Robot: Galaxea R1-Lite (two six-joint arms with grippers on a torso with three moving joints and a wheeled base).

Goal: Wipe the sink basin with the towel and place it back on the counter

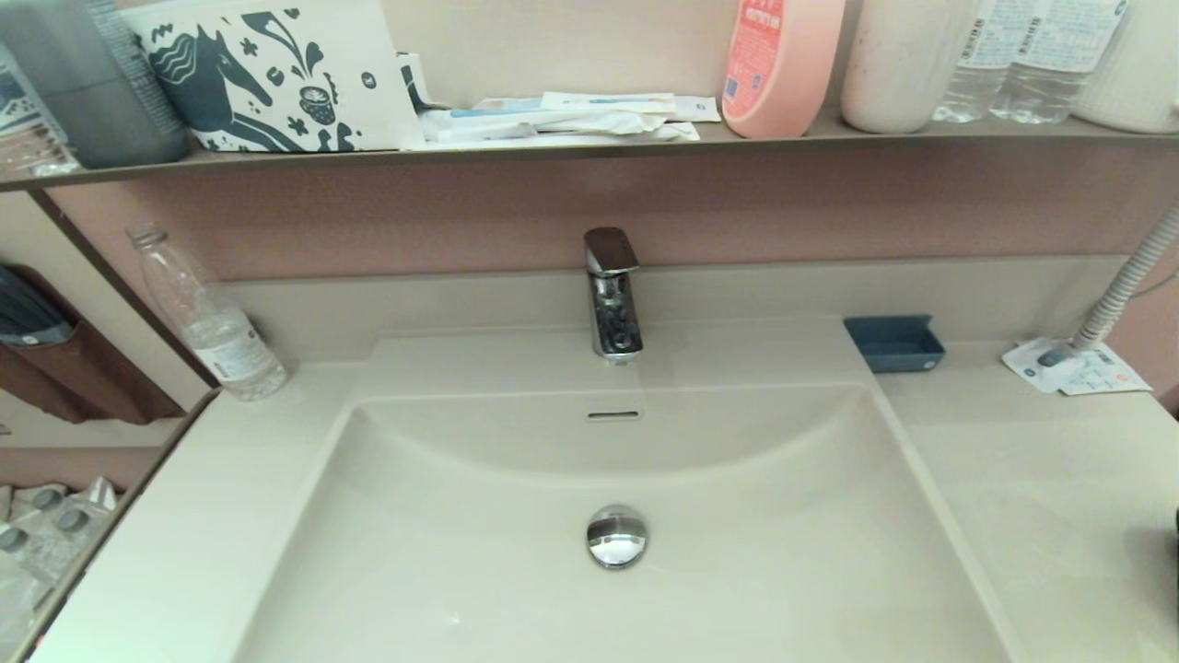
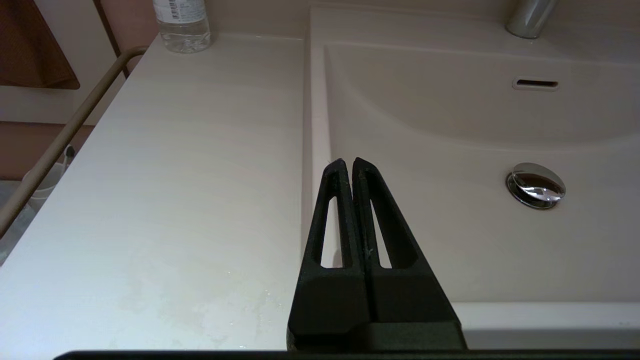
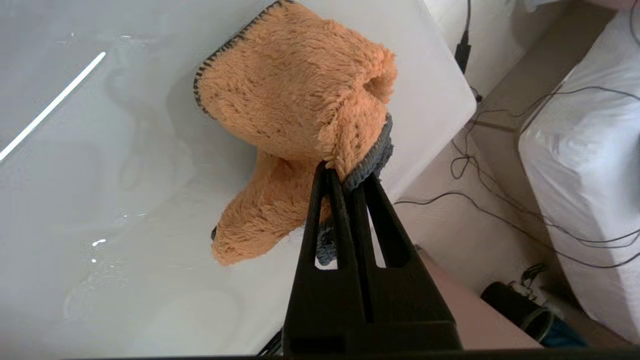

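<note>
Sink basin (image 1: 755,571) fills the middle of the head view, wide and beige, with sloping sides. The counter (image 1: 1041,497) has the same colour and goes around the basin on both sides, with a low backsplash behind it. Above the backsplash runs a dark shelf (image 1: 589,147) that carries a printed box (image 1: 276,78), some flat paper packets (image 1: 571,115), a pink bottle (image 1: 781,64) and several pale containers. A chrome faucet (image 1: 612,295) stands behind the basin in the middle. On the left part of the counter a clear bottle (image 1: 210,318) stands near the wall. On the right part a small blue tray (image 1: 895,343) sits just beside the basin corner, and a white paper packet (image 1: 1078,368) lies further right under a ribbed hose (image 1: 1128,285).

The towel (image 3: 295,100) is orange and fluffy with a dark stitched edge. It hangs from the right gripper (image 3: 345,175) above the counter near its outer corner; in the right wrist view the fingers pinch one edge of the cloth between them.

The left gripper (image 2: 348,162) hovers over the left rim of the basin, with its fingers pressed together and nothing between them.

The round chrome drain plug (image 1: 617,535) sits in the floor of the basin, and the small overflow slot (image 1: 613,415) is in the back wall under the faucet.
</note>
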